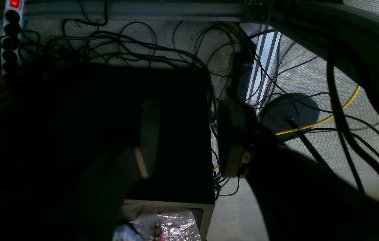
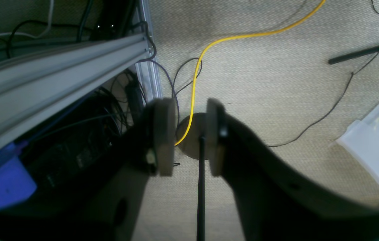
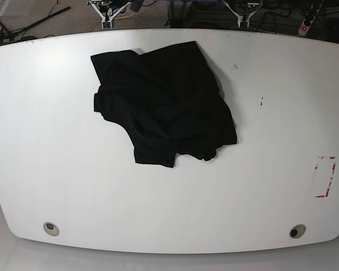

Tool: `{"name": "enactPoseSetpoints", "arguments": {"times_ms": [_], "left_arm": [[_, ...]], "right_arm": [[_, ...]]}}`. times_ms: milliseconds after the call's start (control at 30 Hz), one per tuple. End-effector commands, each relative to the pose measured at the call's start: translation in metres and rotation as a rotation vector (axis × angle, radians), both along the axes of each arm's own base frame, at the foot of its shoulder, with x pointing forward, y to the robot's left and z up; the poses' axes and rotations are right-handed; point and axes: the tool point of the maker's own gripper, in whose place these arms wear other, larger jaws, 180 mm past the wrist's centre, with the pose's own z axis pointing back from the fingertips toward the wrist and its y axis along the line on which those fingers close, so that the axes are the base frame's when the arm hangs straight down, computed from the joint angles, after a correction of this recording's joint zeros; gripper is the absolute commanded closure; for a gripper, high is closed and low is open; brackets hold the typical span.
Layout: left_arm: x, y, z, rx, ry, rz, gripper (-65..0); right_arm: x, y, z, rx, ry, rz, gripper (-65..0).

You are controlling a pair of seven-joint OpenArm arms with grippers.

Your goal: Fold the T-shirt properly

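Left wrist view: the left hand (image 1: 189, 139) hangs over the floor with its two fingers parted and nothing between them. Under and to the left of it sits a dark box-like unit (image 1: 115, 134); past its fingertips lies a tangle of black cables (image 1: 135, 47), and to the right a yellow cable (image 1: 350, 100) crosses a round grey stand base (image 1: 289, 112). A power strip (image 1: 11, 36) with a lit red switch is at the far upper left. No shirt shows here.

Right wrist view: the right hand (image 2: 189, 137) also stands open and empty, its gap narrower. Between its pads the same yellow cable (image 2: 194, 87) runs over beige carpet (image 2: 276, 83); an aluminium frame rail (image 2: 62, 67) lies to its left, a clear plastic bin (image 2: 376, 140) to its right.

Base view: only this view shows the T-shirt (image 3: 163, 107), a crumpled black heap on the white tabletop (image 3: 73, 180), toward the far middle. Neither hand appears over the tabletop. A red-marked rectangle (image 3: 325, 176) sits near the right edge.
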Motion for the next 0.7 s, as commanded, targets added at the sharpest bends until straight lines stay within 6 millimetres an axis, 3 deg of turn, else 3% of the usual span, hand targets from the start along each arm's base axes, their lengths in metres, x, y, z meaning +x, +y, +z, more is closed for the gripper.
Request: {"name": "enactPoseSetpoints", "arguments": {"times_ms": [0,33,133,600,667], "left_arm": [[0.022,0.0,0.002,-0.003,-0.098,0.024,-25.1],[-0.003,-0.001,0.0,0.001,0.004,-0.007,-25.1],[-0.003,-0.001,0.0,0.001,0.004,-0.007,-25.1],[-0.002,0.004,0.001,0.009,-0.015,-0.005,-25.1],[-0.011,0.004,0.002,0.009,-0.017,-0.01,-25.1]], "right_arm": [[-0.004,0.0,0.0,-0.005,0.002,0.007,-14.5],[0.006,0.007,0.0,0.012,-0.016,0.001,-15.9],[0.006,0.017,0.0,0.028,-0.016,-0.001,-15.9],[0.002,0.02,0.0,0.035,-0.012,-0.001,-15.5],[0.004,0.02,0.0,0.036,-0.018,0.0,-15.5]]}}
